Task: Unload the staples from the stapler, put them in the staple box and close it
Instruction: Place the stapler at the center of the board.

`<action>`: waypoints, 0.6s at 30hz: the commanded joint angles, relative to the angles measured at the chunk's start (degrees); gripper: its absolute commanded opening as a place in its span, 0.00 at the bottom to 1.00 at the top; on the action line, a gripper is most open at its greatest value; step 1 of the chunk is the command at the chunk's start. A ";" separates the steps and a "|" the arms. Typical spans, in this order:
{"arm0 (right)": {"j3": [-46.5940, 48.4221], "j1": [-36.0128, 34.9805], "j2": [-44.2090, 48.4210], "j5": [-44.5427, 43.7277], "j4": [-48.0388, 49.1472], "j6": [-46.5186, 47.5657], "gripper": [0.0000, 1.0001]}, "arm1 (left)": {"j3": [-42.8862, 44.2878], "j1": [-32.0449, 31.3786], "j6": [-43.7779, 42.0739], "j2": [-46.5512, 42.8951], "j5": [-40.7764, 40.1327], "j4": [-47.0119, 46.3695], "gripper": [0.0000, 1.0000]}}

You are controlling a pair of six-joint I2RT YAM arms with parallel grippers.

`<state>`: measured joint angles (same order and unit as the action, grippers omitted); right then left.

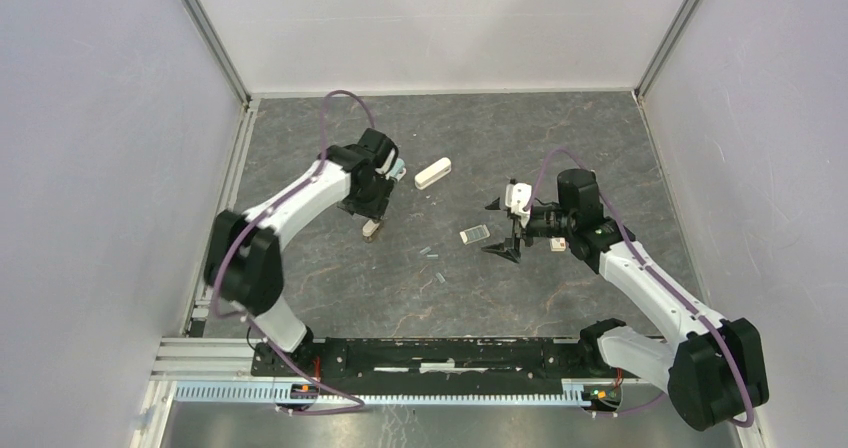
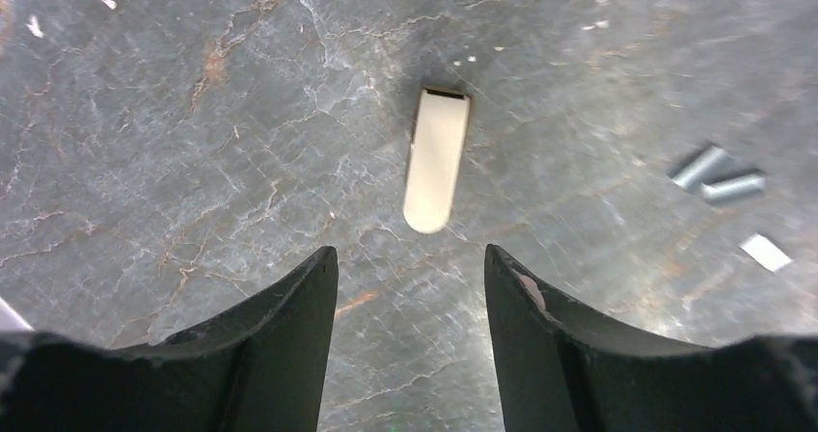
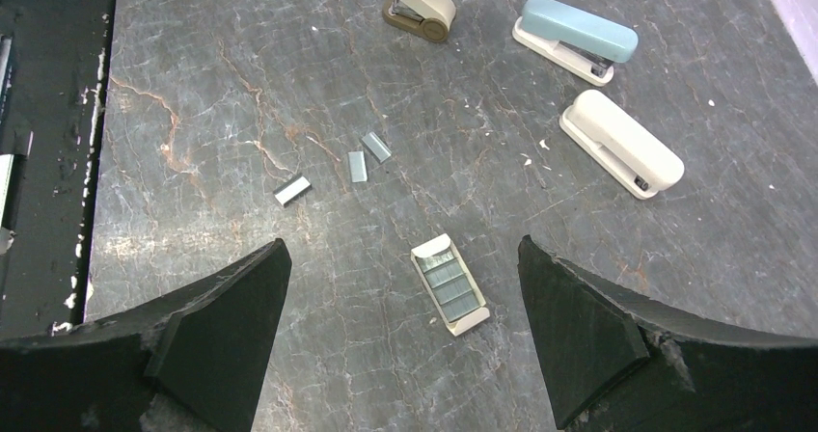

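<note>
A small beige stapler (image 2: 436, 157) lies closed on the grey marbled table, just ahead of my open, empty left gripper (image 2: 410, 258), which hovers above it. It also shows in the top view (image 1: 372, 230) below the left gripper (image 1: 370, 213). Three loose staple strips (image 3: 358, 166) lie on the table. All three of them show in the left wrist view (image 2: 716, 176), and they show in the top view (image 1: 428, 251). My right gripper (image 3: 400, 249) is open and empty above a small white box of staples (image 3: 449, 284). It also shows in the top view (image 1: 498, 228).
A teal stapler (image 3: 576, 35) and a white stapler (image 3: 620, 143) lie side by side at the far part of the table. The white one shows in the top view (image 1: 433, 173). The black base rail (image 1: 440, 353) runs along the near edge. Walls enclose the table.
</note>
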<state>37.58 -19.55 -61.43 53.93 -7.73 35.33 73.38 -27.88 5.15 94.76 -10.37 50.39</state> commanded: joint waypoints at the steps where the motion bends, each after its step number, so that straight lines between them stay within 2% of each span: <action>1: 0.08 0.77 2.28 0.94 -0.32 2.78 0.95 | -8.77 -0.35 3.00 -16.25 7.44 -12.18 0.64; 5: -0.31 1.60 3.53 2.99 -0.76 4.44 0.95 | -23.70 -0.36 7.86 -31.16 13.86 -29.12 0.75; 9: -0.83 2.21 4.51 5.12 -0.72 5.63 0.95 | -39.52 -0.25 13.93 -44.09 16.79 -48.59 0.99; 13: -1.06 2.59 5.05 6.29 -0.83 6.11 0.95 | -50.04 -0.27 22.62 -52.80 16.11 -60.65 1.00; 18: 0.22 2.63 5.02 7.25 -3.65 4.51 0.95 | -51.65 -0.29 26.48 -53.90 22.89 -64.24 0.98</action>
<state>36.69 -17.12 -57.32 59.11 -9.61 40.77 21.19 -28.10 24.12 41.45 6.50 -1.41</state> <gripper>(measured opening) 0.949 0.996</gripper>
